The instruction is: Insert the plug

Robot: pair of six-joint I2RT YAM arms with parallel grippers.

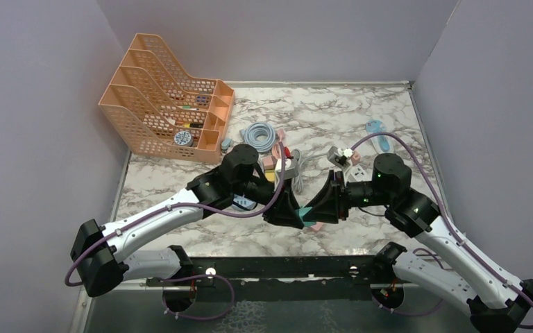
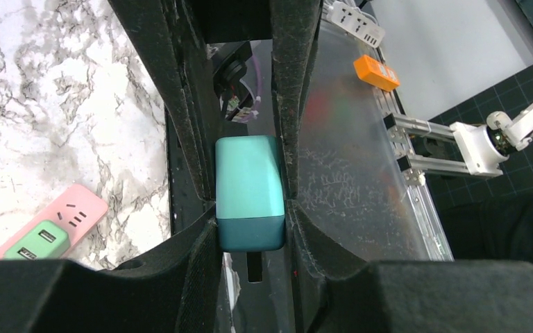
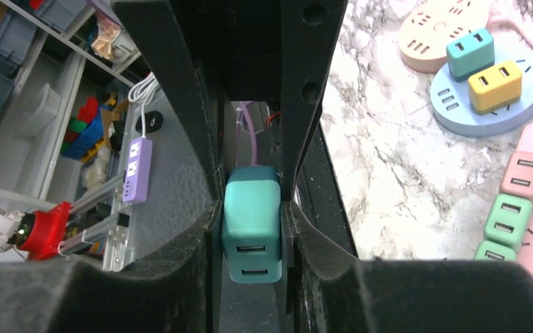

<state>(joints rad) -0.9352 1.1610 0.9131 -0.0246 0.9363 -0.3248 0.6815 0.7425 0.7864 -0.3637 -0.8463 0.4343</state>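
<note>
Teal plug [image 2: 248, 191], near the pink power strip [image 2: 48, 232], looks light, rigid, slick; left gripper [image 2: 248, 180] and right gripper [image 3: 251, 215] both pinch its flat sides.

Left arm [image 1: 173, 211]: stretched forward and inward, wrist level.
Left gripper [image 2: 250, 198]: fingers pressed on both sides of a teal plug [image 2: 248, 232]; the right gripper sits just ahead of its fingertips.
Right arm [image 1: 444, 239]: bent inward, mirroring the left.
Right gripper [image 3: 252, 215]: fingers clamp the same plug, facing the left gripper.
</note>
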